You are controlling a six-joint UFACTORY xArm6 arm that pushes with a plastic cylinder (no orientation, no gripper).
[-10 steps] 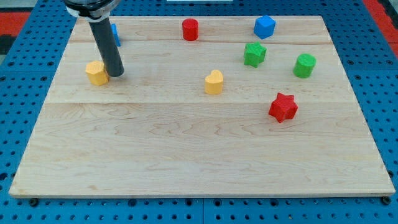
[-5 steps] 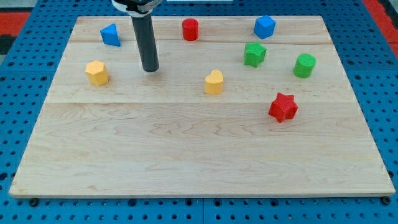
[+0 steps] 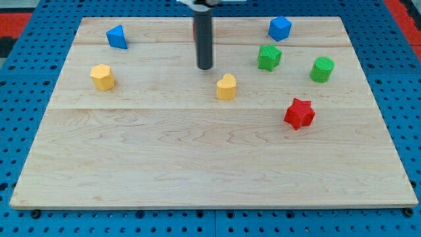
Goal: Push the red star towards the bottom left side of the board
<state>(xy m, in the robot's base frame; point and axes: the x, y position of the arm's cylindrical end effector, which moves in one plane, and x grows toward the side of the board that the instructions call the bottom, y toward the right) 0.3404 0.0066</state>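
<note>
The red star (image 3: 300,113) lies on the wooden board (image 3: 197,158) at the view's right, about mid-height. My tip (image 3: 205,66) stands near the board's top centre, well to the left of and above the star. It is just above and left of a yellow heart-shaped block (image 3: 226,87), not touching it. The rod hides most of a red cylinder behind it.
A blue triangular block (image 3: 117,37) and a yellow hexagonal block (image 3: 102,77) are at the view's left. A blue block (image 3: 279,28), a green star (image 3: 269,57) and a green cylinder (image 3: 322,69) are at the upper right, above the red star.
My tip has moved right across the upper board, from beside the yellow hexagonal block to above the yellow heart. It now covers the red cylinder. No block has moved.
</note>
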